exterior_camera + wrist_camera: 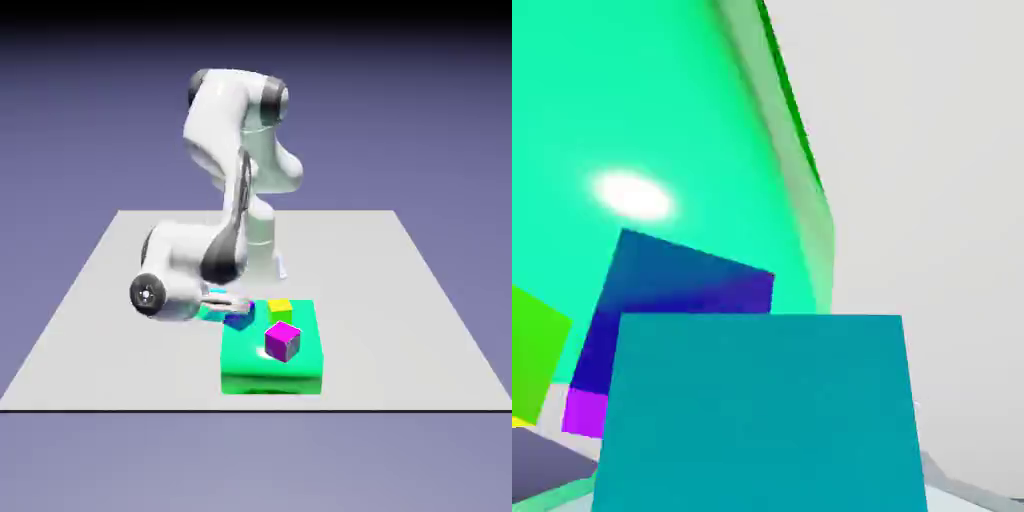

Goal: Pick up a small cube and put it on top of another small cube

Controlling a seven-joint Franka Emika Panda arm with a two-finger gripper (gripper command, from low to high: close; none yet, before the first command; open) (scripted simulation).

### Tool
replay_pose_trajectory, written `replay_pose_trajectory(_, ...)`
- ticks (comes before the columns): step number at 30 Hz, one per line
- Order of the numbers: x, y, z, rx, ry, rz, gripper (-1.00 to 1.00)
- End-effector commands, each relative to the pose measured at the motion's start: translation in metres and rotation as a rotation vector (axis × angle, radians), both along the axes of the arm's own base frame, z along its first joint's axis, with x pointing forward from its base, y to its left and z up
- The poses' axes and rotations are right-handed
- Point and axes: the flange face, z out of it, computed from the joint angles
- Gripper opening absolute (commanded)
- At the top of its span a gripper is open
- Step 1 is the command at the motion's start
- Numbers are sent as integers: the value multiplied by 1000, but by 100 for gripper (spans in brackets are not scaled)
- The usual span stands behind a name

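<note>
Blue-violet backdrop, pale grey table (375, 330), green block (250, 365) near its front edge. Gripper (228, 302) reaches in low and markedly tipped over, beside the block on the exterior view's left. State of hand: closed on the cyan cube (760, 415), which fills the lower middle of the hand view and largely hides the fingertips. Whether the cube bears on the table cannot be told. Target, the purple-topped cube (238, 320), sits on the block close by, partly masked by the fingers in the exterior view; its blue side shows behind the held cube in the hand view. Yellow cube (280, 306) and magenta cube (283, 342) also sit on the block. Step in hand, as judged: the grasp, with placing not yet done. Next move: lift enough to clear the block's edge and the target's top, bring the hand upright, centre over the target, lower gently, then let go. Risk noted: with this tilt, a sideways shift at low height could knock the target, or the cube could twist in the grip.
</note>
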Motion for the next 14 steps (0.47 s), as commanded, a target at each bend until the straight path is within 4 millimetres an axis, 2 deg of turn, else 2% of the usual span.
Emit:
replay_pose_trajectory(1,2,19,9,-19,9,79,-100)
replay_pose_trajectory(3,1,53,23,-60,31,219,-100)
replay_pose_trajectory(4,-7,47,12,-70,70,225,-100)
replay_pose_trajectory(5,-7,47,12,-70,70,225,-100)
replay_pose_trajectory(11,-50,40,-32,-70,70,225,-100)
replay_pose_trajectory(12,-50,40,-32,-70,70,225,100)
replay_pose_trajectory(13,-50,40,-32,-70,70,225,100)
replay_pose_trajectory(14,-41,41,-24,-71,70,225,100)
